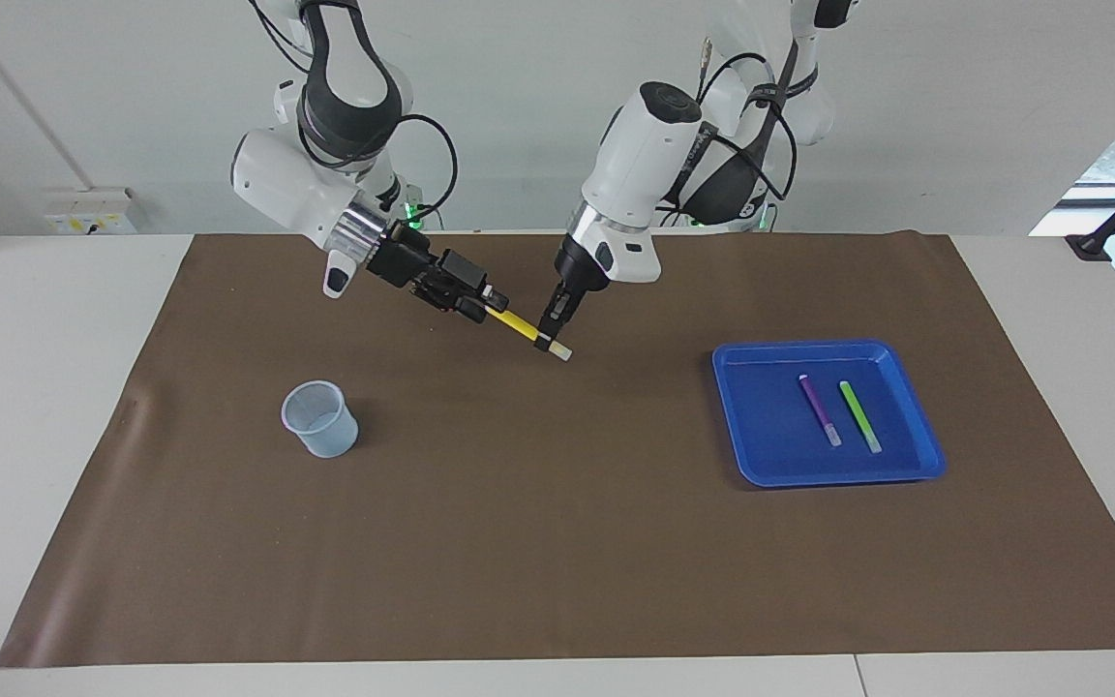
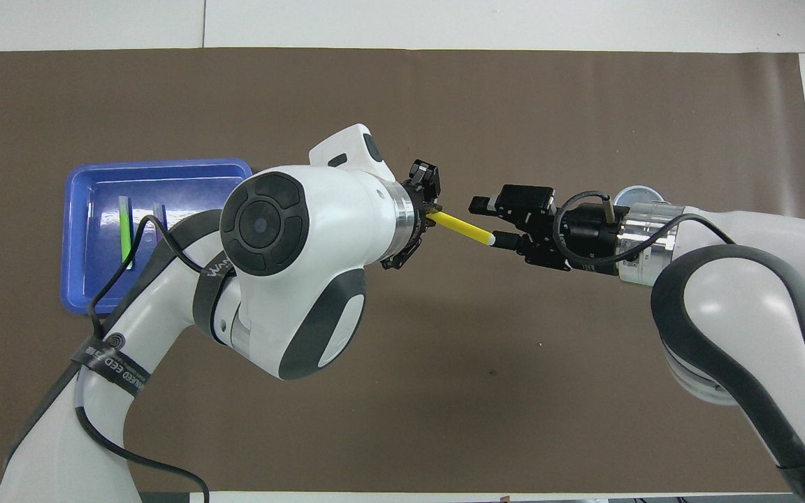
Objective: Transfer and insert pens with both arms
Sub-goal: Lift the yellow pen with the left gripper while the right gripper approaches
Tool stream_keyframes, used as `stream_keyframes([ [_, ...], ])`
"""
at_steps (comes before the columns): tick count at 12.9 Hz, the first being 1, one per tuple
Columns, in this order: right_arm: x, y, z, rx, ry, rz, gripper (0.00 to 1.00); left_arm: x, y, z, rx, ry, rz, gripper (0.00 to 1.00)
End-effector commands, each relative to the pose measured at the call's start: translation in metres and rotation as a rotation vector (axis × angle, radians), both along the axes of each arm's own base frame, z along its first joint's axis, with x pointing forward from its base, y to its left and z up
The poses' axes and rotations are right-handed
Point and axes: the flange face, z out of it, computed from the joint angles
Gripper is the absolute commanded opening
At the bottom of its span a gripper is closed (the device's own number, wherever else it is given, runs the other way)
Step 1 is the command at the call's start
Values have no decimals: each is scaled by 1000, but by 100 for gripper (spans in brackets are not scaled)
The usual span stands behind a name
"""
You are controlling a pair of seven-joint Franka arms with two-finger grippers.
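My left gripper (image 1: pixel 548 339) is shut on the yellow pen (image 1: pixel 517 324), which it holds slanted in the air over the middle of the brown mat (image 1: pixel 557 542). The pen's free end is at the tip of one finger of my right gripper (image 1: pixel 485 302), whose fingers stand apart. From overhead, the yellow pen (image 2: pixel 460 226) bridges the left gripper (image 2: pixel 430 213) and the right gripper (image 2: pixel 492 223). The purple pen (image 1: pixel 820 410) and the light green pen (image 1: pixel 860 416) lie side by side in the blue tray (image 1: pixel 761 474).
A pale blue cup (image 1: pixel 320 418) stands upright on the mat toward the right arm's end of the table. The blue tray (image 2: pixel 84 279) sits toward the left arm's end, partly covered by the left arm from overhead.
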Motion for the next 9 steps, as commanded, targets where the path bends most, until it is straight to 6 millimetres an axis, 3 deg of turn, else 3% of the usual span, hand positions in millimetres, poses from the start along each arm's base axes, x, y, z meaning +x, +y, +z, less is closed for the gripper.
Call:
stream_keyframes([
  [1, -3, -4, -1, 14, -9, 9, 81, 1, -5, 2, -28, -2, 19, 0],
  [6, -8, -3, -1, 21, 9, 54, 81, -1, -11, 2, -57, -6, 60, 0],
  [9, -7, -10, -2, 19, 12, 52, 69, 0, -11, 1, -63, -14, 65, 0],
])
